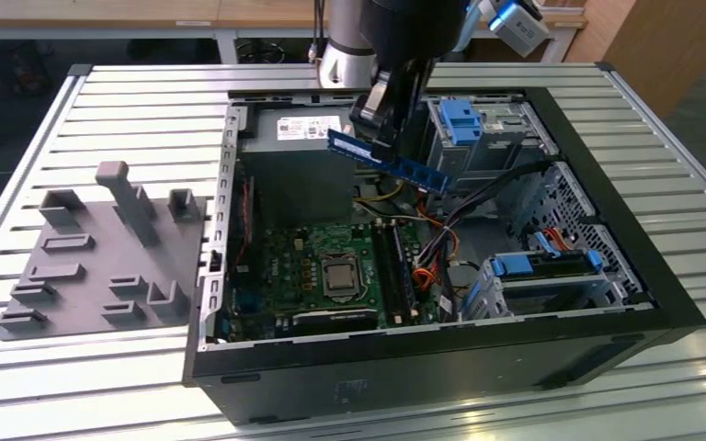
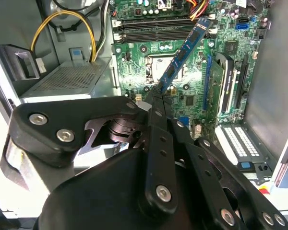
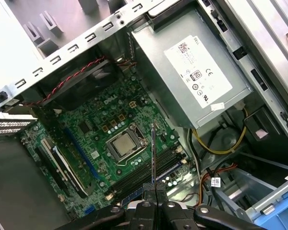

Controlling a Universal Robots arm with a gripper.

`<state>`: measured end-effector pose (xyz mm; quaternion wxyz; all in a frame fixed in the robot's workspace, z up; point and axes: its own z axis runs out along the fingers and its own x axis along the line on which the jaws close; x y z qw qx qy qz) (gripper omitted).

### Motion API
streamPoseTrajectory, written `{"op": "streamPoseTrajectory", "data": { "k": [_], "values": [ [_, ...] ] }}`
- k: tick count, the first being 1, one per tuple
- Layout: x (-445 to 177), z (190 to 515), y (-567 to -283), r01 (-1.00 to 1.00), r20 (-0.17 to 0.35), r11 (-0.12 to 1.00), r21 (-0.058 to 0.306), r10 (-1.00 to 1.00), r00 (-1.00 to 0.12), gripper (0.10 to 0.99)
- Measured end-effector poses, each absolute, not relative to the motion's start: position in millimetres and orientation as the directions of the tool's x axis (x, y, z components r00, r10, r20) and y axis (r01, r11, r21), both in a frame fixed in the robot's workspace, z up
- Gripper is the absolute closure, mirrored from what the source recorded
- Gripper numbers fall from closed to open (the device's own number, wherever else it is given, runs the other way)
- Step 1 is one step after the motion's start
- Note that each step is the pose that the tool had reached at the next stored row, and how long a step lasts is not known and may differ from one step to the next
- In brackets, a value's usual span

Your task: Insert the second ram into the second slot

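Item: the second ram (image 1: 392, 160), a thin blue board with a row of dark chips. It is hanging tilted in the air above the open computer case (image 1: 451, 354), well apart from the motherboard (image 1: 286, 266) and not yet in any slot. By judgement it is handling as light and stiff but fragile. The safest hold is looking to be across the flat faces near the middle, off the contact edge, with pressing force going straight down the board and not sideways. The end effector (image 1: 378, 133) is clamping narrowly on the stick near its middle, leaving most of its length sticking out. The exterior view is giving the height above the case and the slant of the stick. The second wrist view is showing the broad chip face (image 2: 186, 53) running away from the fingertips (image 2: 158, 98) towards the memory slots (image 2: 156, 29). The first wrist view is showing the board edge-on as a thin line (image 3: 153, 148) over the slots (image 3: 151, 170), beside the processor socket (image 3: 127, 146) and the labelled power supply (image 3: 182, 86). Whether a slot is already holding a stick cannot be told. The case is standing on the slatted desk (image 1: 144, 119), with a grey fixture tray (image 1: 84, 266) at the exterior view's left.
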<state>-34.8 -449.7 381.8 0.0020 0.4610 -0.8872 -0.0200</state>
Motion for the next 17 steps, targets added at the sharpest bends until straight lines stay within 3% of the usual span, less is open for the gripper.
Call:
{"op": "streamPoseTrajectory", "data": {
  "k": [17],
  "values": [
    [-34.8,381.8,-449.6,-0.790,-0.014,0.612,0.036,-0.790,-0.613,0.969]
  ]
}}
